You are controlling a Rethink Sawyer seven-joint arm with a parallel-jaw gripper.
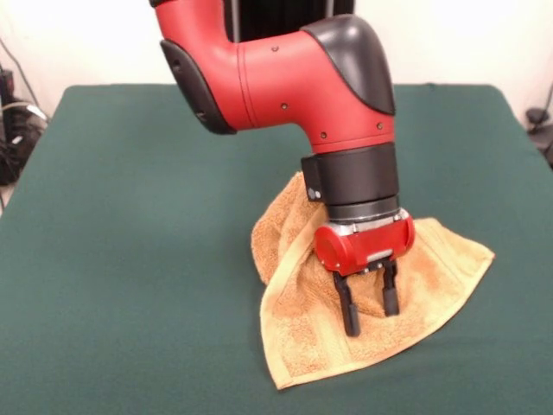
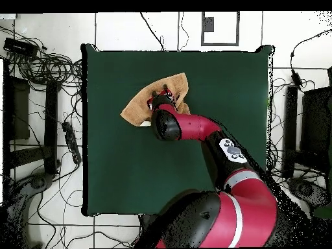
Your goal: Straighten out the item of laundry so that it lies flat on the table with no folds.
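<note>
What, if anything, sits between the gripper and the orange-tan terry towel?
Nothing visible does. The gripper hangs directly over the folded orange-tan terry towel, fingers apart, and only dark green cloth table surrounds it.

I can read no text, label, brand, number or sign in either view. The red and black arm [image 1: 294,78] carries no lettering that I can make out from the front, and from overhead I see only a pale panel on its upper side, too small for any marking to be read. The towel [image 1: 302,346] shows plain terry and a woven border band, with no printed tag legible. The green table [image 1: 121,259] bears no markings that I can see.
</note>
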